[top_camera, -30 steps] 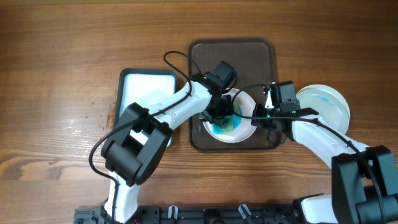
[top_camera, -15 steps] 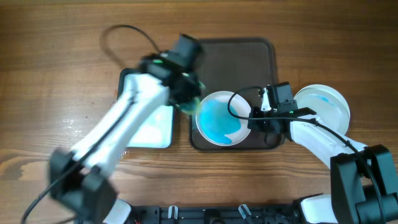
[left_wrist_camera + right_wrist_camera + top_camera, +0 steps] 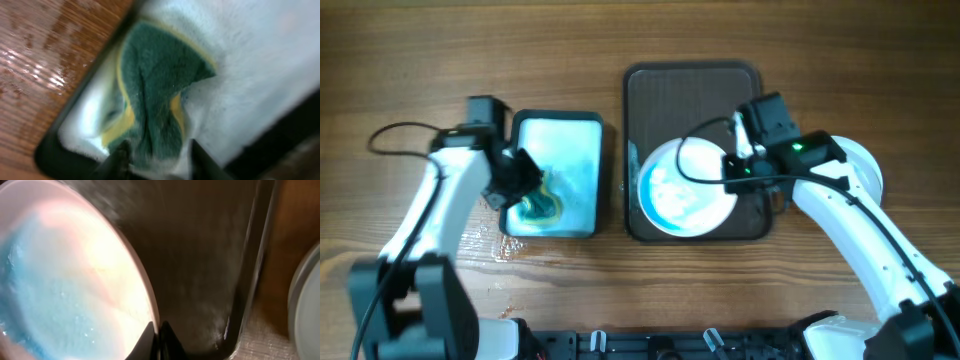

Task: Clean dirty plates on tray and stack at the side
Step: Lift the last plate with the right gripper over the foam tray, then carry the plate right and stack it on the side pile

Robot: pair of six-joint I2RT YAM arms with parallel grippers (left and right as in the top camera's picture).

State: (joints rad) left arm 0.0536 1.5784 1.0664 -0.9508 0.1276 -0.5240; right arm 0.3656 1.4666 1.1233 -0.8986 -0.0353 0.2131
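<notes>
Left gripper: The left gripper (image 3: pixel 520 188) is above the basin, near its left side. In the left wrist view (image 3: pixel 157 159) its two fingers sit on each side of the sponge, letting go of it.
Sponge: The sponge (image 3: pixel 541 205) is green with a yellow edge. It is all bunched up (image 3: pixel 155 85) and lies on the wet white floor of the basin.
Basin: The basin (image 3: pixel 565 135) is white with a black rim. It stands just left of the tray. Its floor has a light blue wash on it (image 3: pixel 260 55).
Right gripper: The right gripper (image 3: pixel 732 172) is at the right edge of the plate. In the right wrist view (image 3: pixel 156 336) its fingers are very close together, pinching the plate's rim.
Plate: The plate (image 3: pixel 695 160) is held up above the front part of the tray. A blue soapy film covers much of it (image 3: pixel 60 305), and the top part is white.
Tray: The tray (image 3: pixel 690 95) is dark brown, and its back half is bare. Its low rim (image 3: pixel 250 280) runs along the right side.
Second plate: A second plate (image 3: pixel 865 170) sits on the table right of the tray, partly under the right arm. Its edge shows in the right wrist view (image 3: pixel 305 305). I cannot tell if more lie under it.
Table: The table (image 3: pixel 420 60) is brown wood. It looks wet next to the basin (image 3: pixel 40 45).
</notes>
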